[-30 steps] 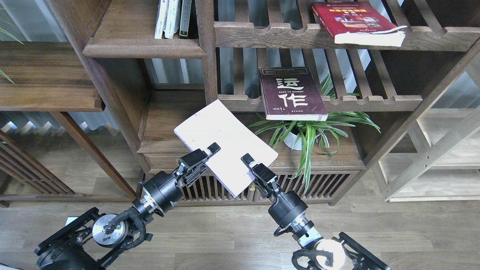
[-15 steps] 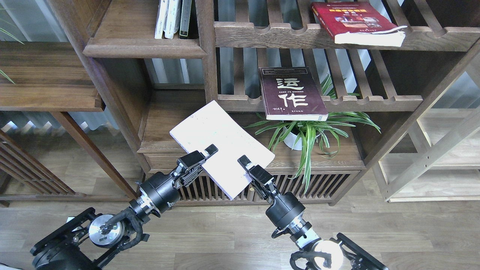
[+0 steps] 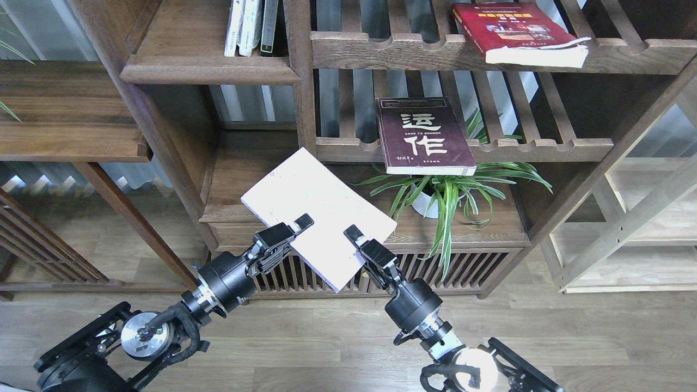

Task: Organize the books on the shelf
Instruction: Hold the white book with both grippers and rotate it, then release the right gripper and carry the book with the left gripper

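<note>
Head view: left gripper (image 3: 297, 226) and right gripper (image 3: 355, 235) each pinch the near edge of the pale lavender-white book (image 3: 316, 215), tilted before the shelf (image 3: 239, 185); maroon book (image 3: 422, 136) and red book (image 3: 517, 32) lie on slatted racks (image 3: 544, 147).

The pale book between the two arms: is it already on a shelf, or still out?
Out. The pale book is held in the air by the left gripper and right gripper, in front of the shelf.
</note>
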